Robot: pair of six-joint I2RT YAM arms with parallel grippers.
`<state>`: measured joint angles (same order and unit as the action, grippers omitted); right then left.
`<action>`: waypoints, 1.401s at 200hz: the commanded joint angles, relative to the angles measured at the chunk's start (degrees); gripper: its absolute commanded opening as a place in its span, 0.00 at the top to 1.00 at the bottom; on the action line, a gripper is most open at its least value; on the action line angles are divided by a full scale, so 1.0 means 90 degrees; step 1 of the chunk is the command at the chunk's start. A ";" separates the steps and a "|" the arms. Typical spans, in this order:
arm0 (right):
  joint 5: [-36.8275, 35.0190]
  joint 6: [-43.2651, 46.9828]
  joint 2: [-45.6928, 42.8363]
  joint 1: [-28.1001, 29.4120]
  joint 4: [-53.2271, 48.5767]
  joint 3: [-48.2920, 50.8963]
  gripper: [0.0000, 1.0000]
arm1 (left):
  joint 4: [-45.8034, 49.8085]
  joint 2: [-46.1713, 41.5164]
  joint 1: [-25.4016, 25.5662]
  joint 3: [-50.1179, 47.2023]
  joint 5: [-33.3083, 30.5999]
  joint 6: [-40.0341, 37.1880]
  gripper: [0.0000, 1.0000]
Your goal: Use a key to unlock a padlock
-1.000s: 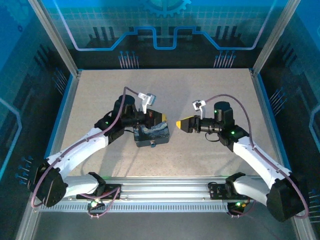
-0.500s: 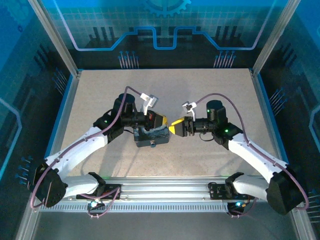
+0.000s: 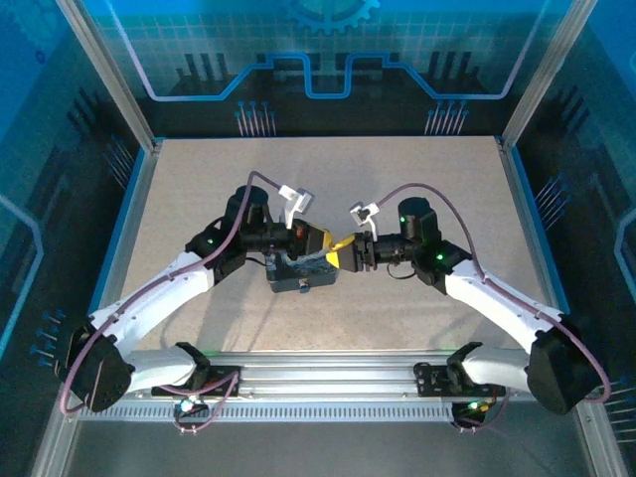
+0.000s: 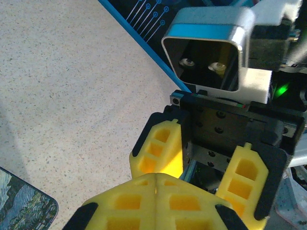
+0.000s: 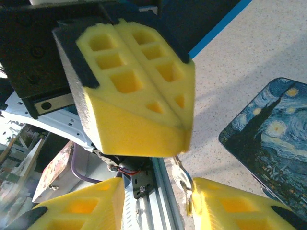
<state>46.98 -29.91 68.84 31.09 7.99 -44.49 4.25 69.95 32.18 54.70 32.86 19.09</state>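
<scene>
Top external view has both arms meeting just left of the frame's centre. My left gripper (image 3: pixel 323 243) and my right gripper (image 3: pixel 339 256) are tip to tip above the upper right corner of the dark-blue box (image 3: pixel 296 270), which lies flat on the speckled table (image 3: pixel 427 189). At the lower edge of the box I see a small pale speck, the padlock (image 3: pixel 302 286) (too small here for me to say whether it rests on the box or just against it).

On the right wrist view, the left gripper's yellow fingers (image 5: pixel 144 96) are clenched flat together in the upper middle of the frame. A thin silvery piece, the key (image 5: pixel 181 177), hangs from their seam toward the bottom centre. It dangles in the gap between my right fingers (image 5: pixel 230 206), which stand apart at the bottom of the frame and grip nothing. The key sits just beside the right-hand one, and I cannot tell whether they touch.

Left wrist view agrees: the right fingers are spread either side of a gap at centre right, and the left ones are pressed together at the bottom edge.
</scene>
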 commanded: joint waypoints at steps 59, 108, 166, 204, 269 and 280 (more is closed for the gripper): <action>-0.0137 0.0177 -0.0011 0.0097 -0.0042 -0.0147 0.68 | -0.0020 -0.0019 -0.0041 0.0085 0.0101 -0.0082 1.00; -0.0278 0.0178 -0.0153 0.0088 -0.0087 -0.0027 0.73 | -0.0023 -0.0019 -0.0041 0.0075 0.0082 -0.0077 1.00; -0.0310 0.0161 -0.0227 0.0044 -0.0094 0.0016 0.76 | 0.0018 -0.0038 -0.0048 0.0073 0.0066 -0.0112 1.00; -0.0318 0.0198 -0.0227 0.0022 -0.0135 0.0031 0.78 | 0.0055 -0.0046 -0.0047 0.0066 0.0014 -0.0141 1.00; -0.0365 0.0182 -0.0256 -0.0027 -0.0145 0.0088 0.85 | 0.0141 -0.0043 -0.0049 0.0107 -0.0035 -0.0207 1.00; -0.0391 0.0181 -0.0256 -0.0027 -0.0148 0.0086 0.87 | 0.0153 -0.0048 -0.0051 0.0114 -0.0055 -0.0213 1.00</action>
<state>43.05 -29.04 68.03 31.07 6.50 -44.01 4.45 69.95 32.18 54.70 32.88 19.03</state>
